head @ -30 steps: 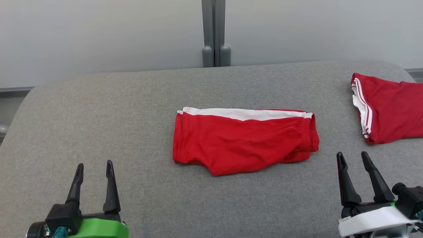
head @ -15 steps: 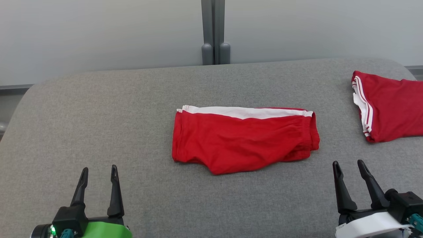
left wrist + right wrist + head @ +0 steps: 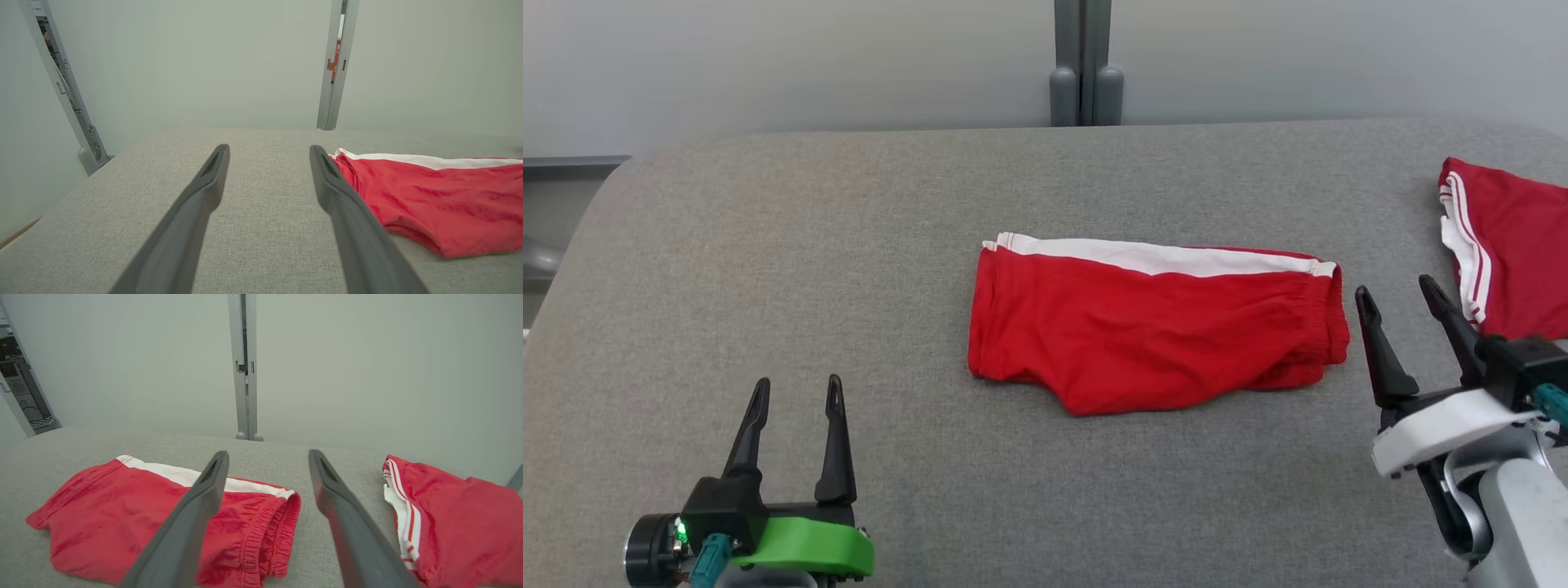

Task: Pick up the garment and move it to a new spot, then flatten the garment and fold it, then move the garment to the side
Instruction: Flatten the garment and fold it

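The garment (image 3: 1152, 335) is a pair of red shorts with a white stripe, lying folded in the middle of the grey padded table (image 3: 809, 245). My left gripper (image 3: 798, 381) stands open at the lower left, well short of the shorts, nothing between its fingers. In the left wrist view the garment (image 3: 441, 196) lies just right of the open left gripper (image 3: 268, 149). My right gripper (image 3: 1395, 287) is open beside the shorts' waistband end, touching nothing. The right wrist view has the right gripper (image 3: 266, 454) over the gap beside the garment (image 3: 122, 522).
A second red garment (image 3: 1515, 253) with white side stripes lies at the table's right edge, close to my right gripper; the right wrist view shows this second garment (image 3: 457, 522) too. A grey post (image 3: 1085, 65) stands behind the table against a pale wall.
The head camera has shifted, so the whole scene sits a little right and higher. My right gripper has moved forward to beside the shorts' right end. The left gripper has barely moved.
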